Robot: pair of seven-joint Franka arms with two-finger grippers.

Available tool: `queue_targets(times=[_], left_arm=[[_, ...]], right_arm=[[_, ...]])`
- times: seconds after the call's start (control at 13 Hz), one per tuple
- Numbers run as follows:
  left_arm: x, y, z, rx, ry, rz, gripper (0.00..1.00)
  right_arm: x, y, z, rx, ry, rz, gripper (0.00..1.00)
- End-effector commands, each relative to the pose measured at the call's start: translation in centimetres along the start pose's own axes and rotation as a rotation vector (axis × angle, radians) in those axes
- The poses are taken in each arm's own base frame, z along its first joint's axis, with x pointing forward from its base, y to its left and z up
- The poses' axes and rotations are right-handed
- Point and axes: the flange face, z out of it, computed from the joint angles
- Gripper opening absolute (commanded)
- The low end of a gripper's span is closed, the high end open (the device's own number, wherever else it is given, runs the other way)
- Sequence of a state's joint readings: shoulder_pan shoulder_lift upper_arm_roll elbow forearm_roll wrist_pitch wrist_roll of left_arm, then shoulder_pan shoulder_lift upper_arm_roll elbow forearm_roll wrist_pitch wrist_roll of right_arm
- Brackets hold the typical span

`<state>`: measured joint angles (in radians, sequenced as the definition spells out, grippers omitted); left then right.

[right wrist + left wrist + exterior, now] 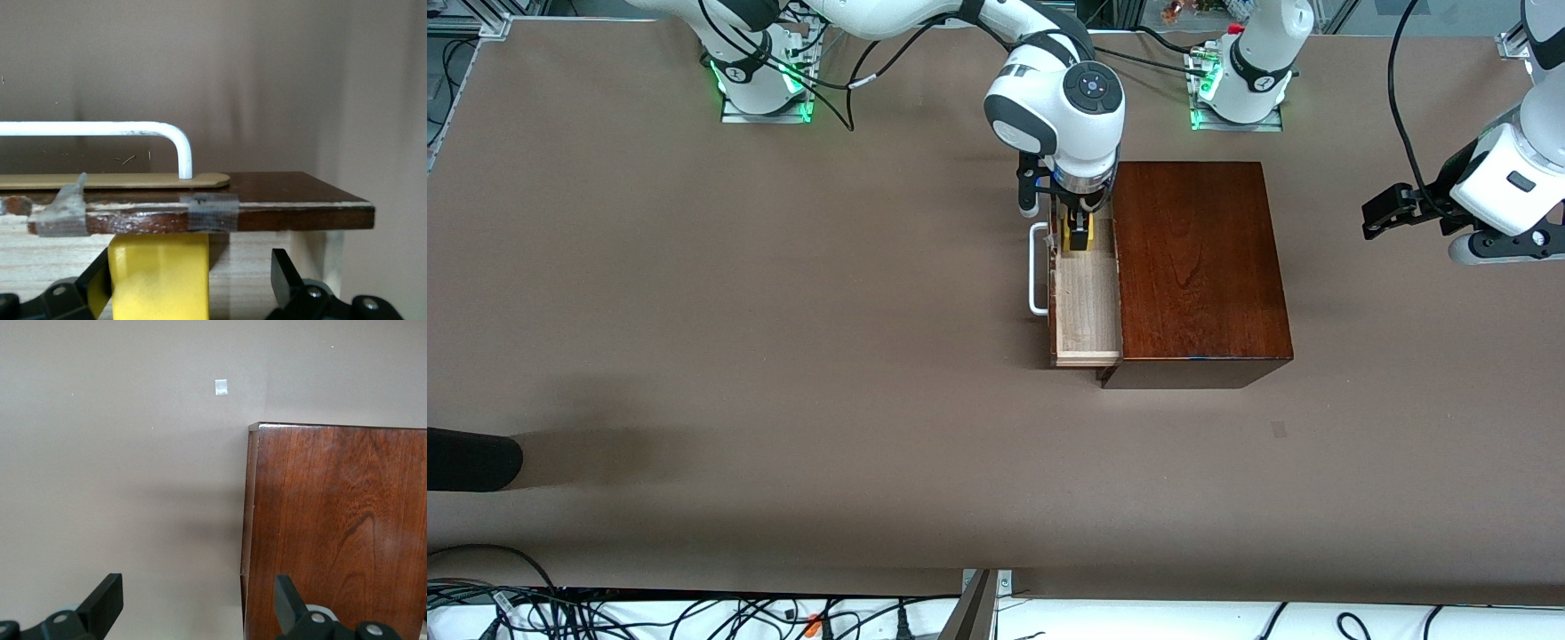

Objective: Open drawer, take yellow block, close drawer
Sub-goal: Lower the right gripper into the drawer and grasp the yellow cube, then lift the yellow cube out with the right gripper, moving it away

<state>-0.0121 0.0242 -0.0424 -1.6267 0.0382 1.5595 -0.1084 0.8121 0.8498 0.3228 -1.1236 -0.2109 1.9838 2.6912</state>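
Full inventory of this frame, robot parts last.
wooden box: 1, dark reddish-brown, on the table nearer the left arm's end.
drawer: 1, pale wood inside, dark front, pulled open from the box toward the right arm's end.
handle: 1, white U-shaped bar, on the drawer front.
yellow block: 1, bright yellow, inside the drawer at its end farther from the front camera.
tape pieces: 2, grey, on the drawer front's top edge.
table: 1, brown.
dark object: 1, black, at the table edge by the right arm's end; cannot identify.
right gripper: open, down in the drawer, fingers either side of the block.
left gripper: open, waiting above the table beside the box.
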Motion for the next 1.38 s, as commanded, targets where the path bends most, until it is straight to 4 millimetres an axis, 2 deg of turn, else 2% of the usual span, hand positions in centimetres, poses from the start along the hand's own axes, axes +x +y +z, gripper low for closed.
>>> queue_targets(times=[0.0, 0.08, 0.15, 0.23, 0.31, 0.38, 0.54, 0.69, 0.85, 1.0, 1.15, 1.31], left_arm=[[0.5, -0.9, -0.4, -0.025, -0.011, 0.056, 1.00], [0.6, -2.0, -0.2, -0.027, -0.014, 0.068, 1.00], [0.8, -2.1, -0.1, -0.032, -0.014, 0.085, 1.00], [0.8, -1.5, -0.1, -0.036, -0.011, 0.088, 1.00], [0.8, -1.3, -0.2, -0.034, -0.010, 0.099, 1.00], [0.8, -1.7, -0.2, -0.037, -0.012, 0.098, 1.00], [0.8, -1.5, -0.2, -0.035, -0.012, 0.099, 1.00], [0.7, -1.3, -0.2, -0.035, -0.012, 0.102, 1.00], [0.7, -1.3, -0.1, -0.034, -0.015, 0.104, 1.00], [0.7, -1.2, -0.2, -0.034, -0.012, 0.105, 1.00], [0.5, -0.4, -0.5, -0.061, -0.008, 0.115, 1.00], [0.6, 0.8, -1.4, -0.067, 0.009, 0.132, 1.00]], right_arm=[[-0.3, 0.2, 0.0, 0.003, 0.004, 0.005, 1.00], [-0.2, 0.2, 0.2, 0.000, 0.006, 0.006, 0.89], [-0.2, 0.1, 0.0, 0.004, 0.005, 0.001, 0.51], [-0.2, 0.0, -0.2, 0.007, 0.004, 0.000, 0.26], [0.0, -0.4, -0.7, 0.011, -0.001, 0.004, 0.07], [0.1, -0.6, -1.2, 0.014, -0.005, 0.000, 0.00], [0.8, -1.3, -2.3, 0.005, 0.006, 0.009, 0.00], [1.7, -3.2, -6.1, -0.037, -0.040, 0.059, 0.00], [3.5, -5.2, -10.8, -0.065, -0.083, 0.098, 0.00], [6.7, -7.5, -15.7, -0.093, -0.129, 0.076, 0.00], [10.9, -9.8, -19.4, -0.085, -0.115, -0.057, 0.00], [16.4, -12.4, -20.9, -0.145, -0.062, -0.258, 0.00]])
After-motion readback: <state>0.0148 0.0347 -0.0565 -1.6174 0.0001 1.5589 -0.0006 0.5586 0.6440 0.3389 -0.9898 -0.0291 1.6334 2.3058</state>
